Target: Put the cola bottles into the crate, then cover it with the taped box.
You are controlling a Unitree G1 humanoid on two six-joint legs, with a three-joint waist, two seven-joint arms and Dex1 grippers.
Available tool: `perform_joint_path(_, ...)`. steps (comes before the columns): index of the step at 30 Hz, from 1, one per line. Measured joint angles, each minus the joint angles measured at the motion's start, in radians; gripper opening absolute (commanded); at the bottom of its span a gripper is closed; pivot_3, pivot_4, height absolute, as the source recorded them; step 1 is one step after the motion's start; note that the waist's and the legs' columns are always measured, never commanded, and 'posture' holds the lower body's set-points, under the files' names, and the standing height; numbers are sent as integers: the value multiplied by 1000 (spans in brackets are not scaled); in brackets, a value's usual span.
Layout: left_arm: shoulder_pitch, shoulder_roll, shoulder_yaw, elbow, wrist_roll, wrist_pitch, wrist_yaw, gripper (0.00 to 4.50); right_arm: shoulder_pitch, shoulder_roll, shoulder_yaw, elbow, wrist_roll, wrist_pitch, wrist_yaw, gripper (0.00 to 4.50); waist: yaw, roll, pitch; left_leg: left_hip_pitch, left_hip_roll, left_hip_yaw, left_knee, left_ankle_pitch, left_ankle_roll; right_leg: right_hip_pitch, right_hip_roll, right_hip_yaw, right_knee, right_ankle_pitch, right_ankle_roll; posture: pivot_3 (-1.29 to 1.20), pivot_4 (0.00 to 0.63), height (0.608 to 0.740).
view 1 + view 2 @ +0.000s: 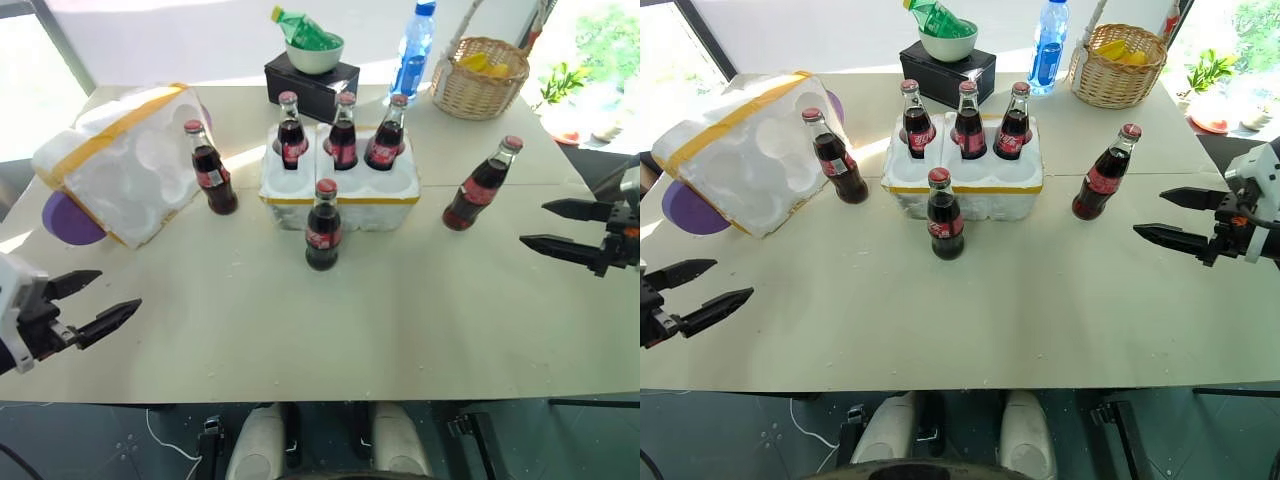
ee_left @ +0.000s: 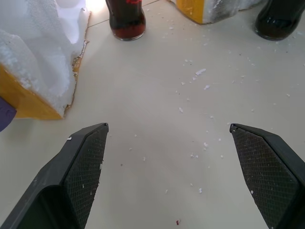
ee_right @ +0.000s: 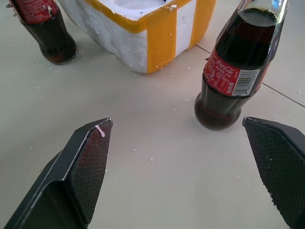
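A low white crate (image 1: 340, 185) with a yellow tape band sits in the middle of the table (image 1: 330, 330), toward the far side. Three cola bottles (image 1: 343, 131) stand in its far row of holes, and the near row has nothing in it. One more bottle (image 1: 322, 227) stands on the table just in front of the crate, close to its near wall. Another bottle (image 1: 211, 168) stands to the left of the crate, right beside the big taped box (image 1: 120, 160). That box lies tipped on its side at the far left, with its round hollows facing the crate and a purple flap (image 1: 68, 222) low on its left. The last bottle (image 1: 482, 185) stands alone to the right of the crate. The left gripper (image 1: 95, 303) hangs over the near left edge of the table with its two black fingers spread wide and nothing between them. The right gripper (image 1: 560, 230) hangs at the right edge, also spread wide and holding nothing, pointing toward the lone bottle on the right.
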Motion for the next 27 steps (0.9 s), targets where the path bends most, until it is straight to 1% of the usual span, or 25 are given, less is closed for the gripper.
perform_joint_path(12,-48,-17,-3,-2,-1,51,62,4299,1,29,3,0,-8,-20,-24,4500,0,0,0,0,0,0,0,0,0,0,0,0,0,0,0,0,150,740)
perform_joint_path(15,-87,-24,-7,-2,-7,64,88,4299,2,38,2,-2,-5,-13,-32,4500,2,0,0,0,0,0,0,1,-1,1,0,0,0,0,0,0,150,740)
perform_joint_path(18,-163,-53,-49,-13,-18,68,135,4299,11,38,-4,-26,16,29,-31,4500,7,0,0,0,-1,0,0,1,-1,1,0,0,1,0,0,0,150,740)
perform_joint_path(21,-283,-80,-110,-11,-23,74,212,4299,24,37,-40,-111,69,100,-37,4500,9,0,0,0,-1,-1,0,1,-1,2,0,0,2,0,0,0,150,740)
perform_joint_path(24,-441,-102,-184,41,-22,79,283,4299,45,25,-107,-265,182,223,-37,4500,9,0,0,1,0,-1,0,1,-1,2,1,0,2,2,3,0,150,740)
perform_joint_path(27,-586,-117,-284,141,15,67,320,4299,50,16,-163,-419,308,344,-61,4500,9,0,0,2,-1,-1,0,1,-1,3,1,0,3,3,4,0,150,740)
